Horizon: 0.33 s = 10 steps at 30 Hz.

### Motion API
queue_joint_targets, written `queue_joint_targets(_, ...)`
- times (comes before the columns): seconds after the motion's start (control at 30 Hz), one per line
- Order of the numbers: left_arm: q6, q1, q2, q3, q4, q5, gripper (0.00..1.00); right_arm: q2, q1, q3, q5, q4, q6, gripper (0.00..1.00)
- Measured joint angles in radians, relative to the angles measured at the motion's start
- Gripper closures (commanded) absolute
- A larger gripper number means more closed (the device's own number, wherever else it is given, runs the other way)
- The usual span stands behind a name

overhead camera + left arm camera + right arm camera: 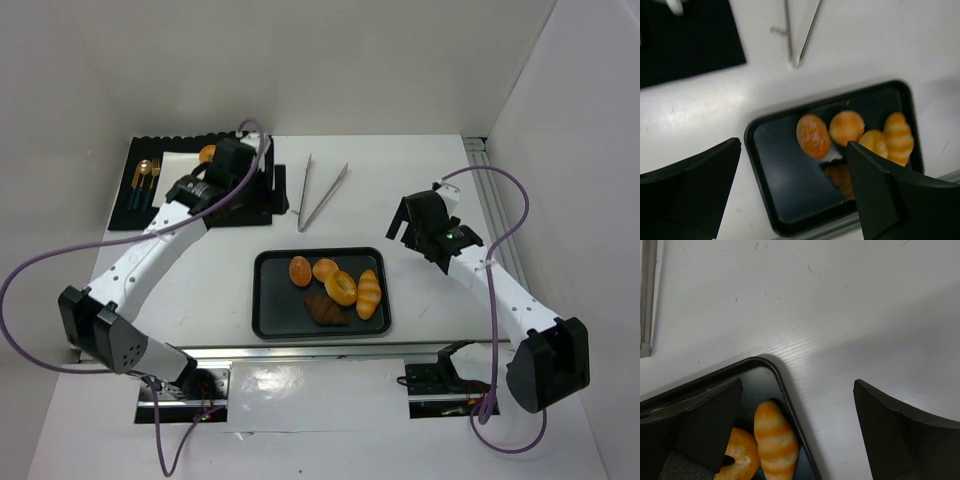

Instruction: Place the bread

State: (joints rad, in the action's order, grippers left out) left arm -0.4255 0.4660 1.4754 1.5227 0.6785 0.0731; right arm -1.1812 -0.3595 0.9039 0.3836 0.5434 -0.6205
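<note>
The bread, a golden-orange ring doughnut, lies in the black tray between a round bun and a striped roll. In the right wrist view it shows at the bottom, partly behind my left finger. In the left wrist view it peeks out beside my right finger. My left gripper is open and empty, raised over the black mat at the back left, well away from the tray. My right gripper is open and empty, above the table just beyond the tray's far right corner.
The tray also holds two round orange buns, a striped roll and a dark chocolate croissant. Metal tongs lie behind the tray. A black mat with gold cutlery and a white napkin is at back left.
</note>
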Motion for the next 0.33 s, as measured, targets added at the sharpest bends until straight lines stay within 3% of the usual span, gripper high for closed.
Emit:
queue_joint_targets(0.17,-0.032,-0.001,-0.078,-0.245,0.002,-0.009,0.0,0.011,0.0,0.0,-0.01,0.0,-0.005,0.01)
queue_joint_targets(0.33,-0.053,-0.001,-0.078,-0.317,0.001,-0.028,0.0,0.008,0.0,0.0,-0.014,0.003,-0.009,0.01)
